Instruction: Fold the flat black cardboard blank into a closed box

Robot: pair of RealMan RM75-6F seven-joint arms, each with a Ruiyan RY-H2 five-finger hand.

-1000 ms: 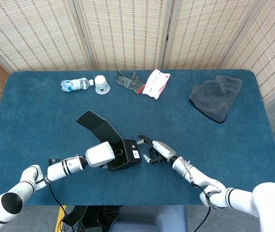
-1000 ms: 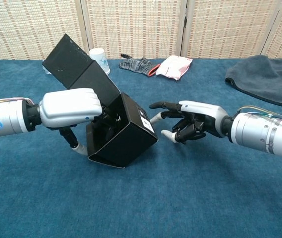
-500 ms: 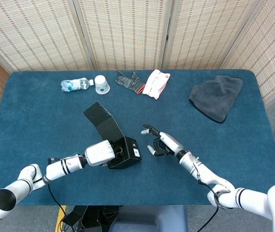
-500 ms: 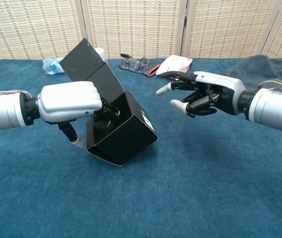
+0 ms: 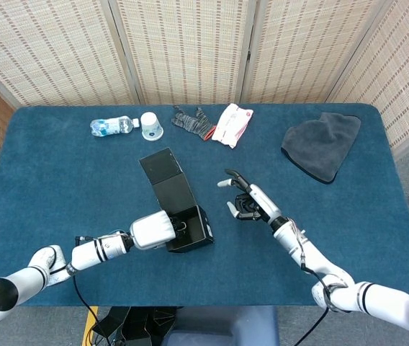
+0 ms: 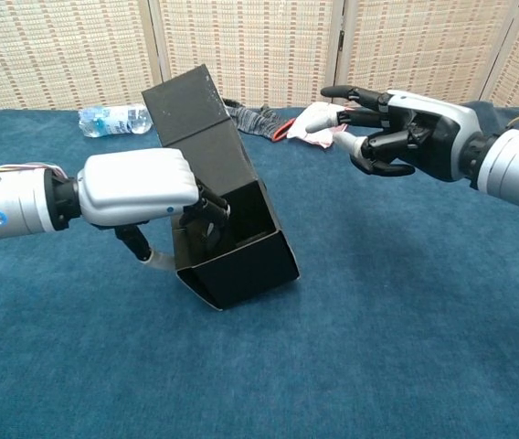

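Note:
The black cardboard box [image 5: 190, 225] [image 6: 246, 251] stands half-formed on the blue table, its mouth open and its long lid flap [image 5: 165, 173] [image 6: 195, 114] sticking up and away to the far side. My left hand [image 5: 153, 232] [image 6: 141, 187] grips the box's left wall, with fingers reaching inside the opening. My right hand [image 5: 248, 202] [image 6: 397, 123] hovers to the right of the box, raised off the table. Its fingers are spread, it holds nothing and it is clear of the cardboard.
Along the far edge lie a water bottle [image 5: 111, 126], a paper cup [image 5: 151, 125], a dark glove [image 5: 194, 122] and a white-and-red packet [image 5: 232, 124]. A grey cloth [image 5: 322, 144] lies at the far right.
My right hand has risen and drawn away from the box's right side. The box has turned in my left hand, and the lid flap now stands steeper and further right.

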